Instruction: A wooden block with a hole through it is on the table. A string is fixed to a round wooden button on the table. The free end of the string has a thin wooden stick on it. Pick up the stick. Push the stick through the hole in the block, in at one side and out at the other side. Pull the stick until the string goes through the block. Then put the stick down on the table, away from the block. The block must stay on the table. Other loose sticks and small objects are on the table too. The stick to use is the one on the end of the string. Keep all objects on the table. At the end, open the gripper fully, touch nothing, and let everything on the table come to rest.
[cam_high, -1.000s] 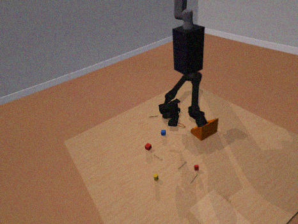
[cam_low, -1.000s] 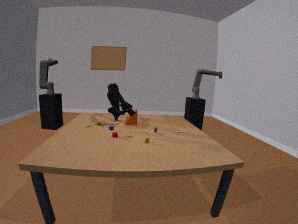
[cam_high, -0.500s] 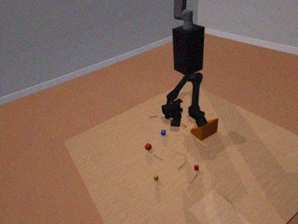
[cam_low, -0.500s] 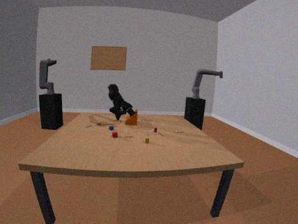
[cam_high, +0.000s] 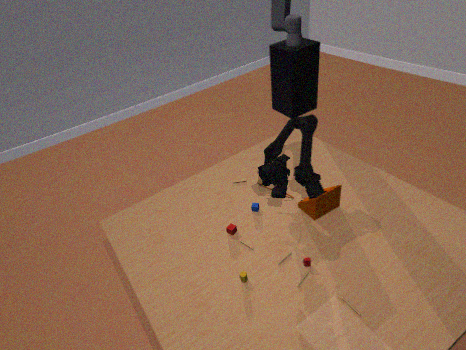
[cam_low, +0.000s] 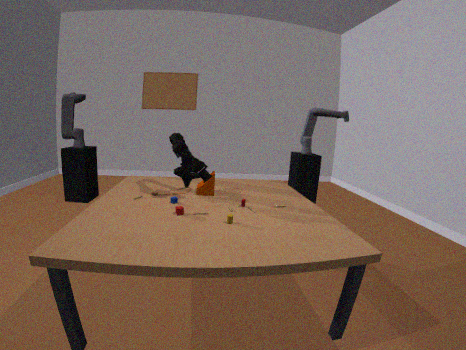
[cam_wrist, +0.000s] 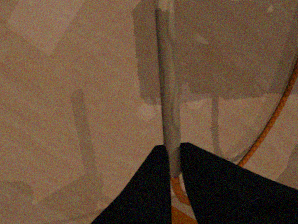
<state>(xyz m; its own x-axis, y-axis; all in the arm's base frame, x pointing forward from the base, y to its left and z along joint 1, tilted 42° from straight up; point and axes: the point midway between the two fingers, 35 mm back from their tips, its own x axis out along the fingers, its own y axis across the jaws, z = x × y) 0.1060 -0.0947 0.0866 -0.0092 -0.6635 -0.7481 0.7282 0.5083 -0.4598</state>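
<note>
In the wrist view my gripper (cam_wrist: 171, 153) is shut on the thin wooden stick (cam_wrist: 165, 63), which points away from the fingers over the table. The orange string (cam_wrist: 269, 123) curves off at the right and runs down between the fingers. In the top view the gripper (cam_high: 278, 190) hangs low over the table, just left of my arm's orange base. The string shows as a short orange line (cam_high: 289, 195) beside the gripper. In the exterior view the gripper (cam_low: 187, 181) is just left of the arm's orange base. I cannot see the block's hole or the round button.
A blue cube (cam_high: 255, 206), a red cube (cam_high: 231, 229), a yellow piece (cam_high: 243, 276) and a small red piece (cam_high: 306, 261) lie in front of the gripper. Loose sticks lie near them (cam_high: 285, 258) (cam_high: 303, 278) and behind the gripper (cam_high: 240, 181). Two other arms stand on black pedestals (cam_low: 79, 172) (cam_low: 304, 175).
</note>
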